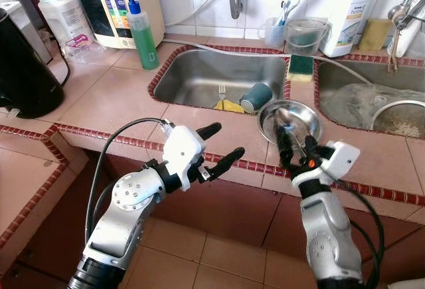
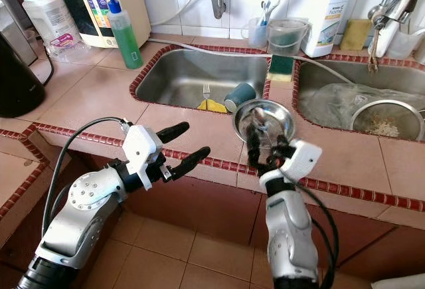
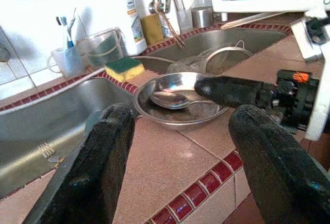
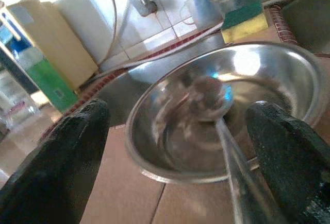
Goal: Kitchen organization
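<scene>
Steel bowl (image 1: pixel 290 121) with spoon (image 1: pixel 287 120) rests on the tiled worktop (image 1: pixel 119 96) between two sinks. Right gripper (image 1: pixel 297 148), at the bowl's 6 o'clock, straddles the spoon handle, released. Left gripper (image 1: pixel 219 146), at 8 o'clock, released.

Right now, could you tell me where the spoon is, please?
The spoon lies in the steel bowl on the counter strip between the two sinks, on the robot's right, with the right gripper open at the bowl's near rim.
</scene>
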